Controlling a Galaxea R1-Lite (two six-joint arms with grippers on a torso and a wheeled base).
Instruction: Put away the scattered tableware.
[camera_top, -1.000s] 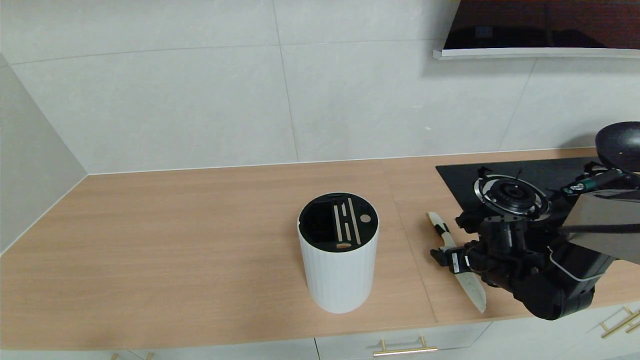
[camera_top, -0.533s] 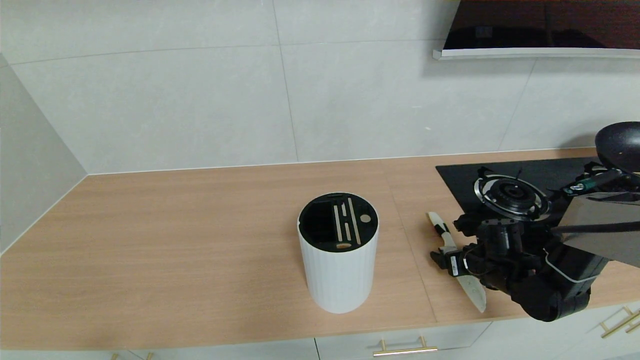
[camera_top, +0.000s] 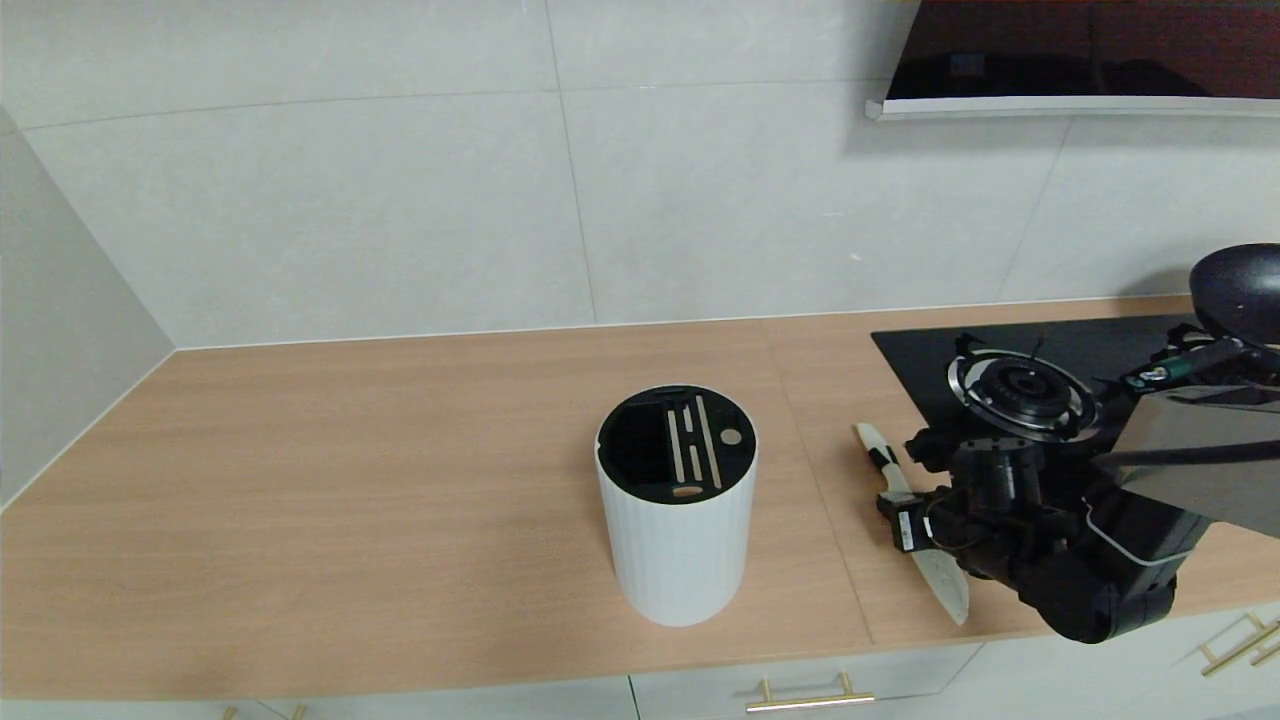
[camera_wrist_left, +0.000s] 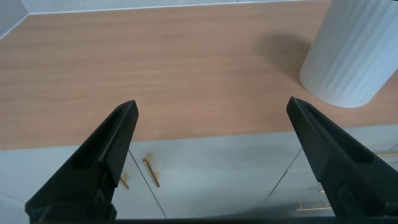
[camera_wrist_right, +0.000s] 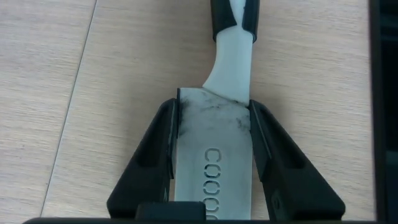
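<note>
Head view: compared with a second ago, the right end effector's fingers have drawn closer together over the knife (camera_top: 885, 465). The knife lies where it did on the wooden surface (camera_top: 400, 480), between the white slotted knife holder (camera_top: 678, 520) and the black hob (camera_top: 1010, 385), handle toward the wall. The holder has not moved.

Left wrist view: the left end effector (camera_wrist_left: 211, 109) hangs with its fingers spread wide and nothing between them, in front of the front edge of the surface (camera_wrist_left: 155, 68). The holder (camera_wrist_left: 348, 56) stands nearby.

Right wrist view: the right end effector (camera_wrist_right: 214, 106) straddles the pale blade of the knife (camera_wrist_right: 214, 137) just below the handle. Its black fingers (camera_wrist_right: 158, 149) press against both edges, and the blade lies flat on the surface. Dark lettering runs along the blade, partly cut off.
</note>
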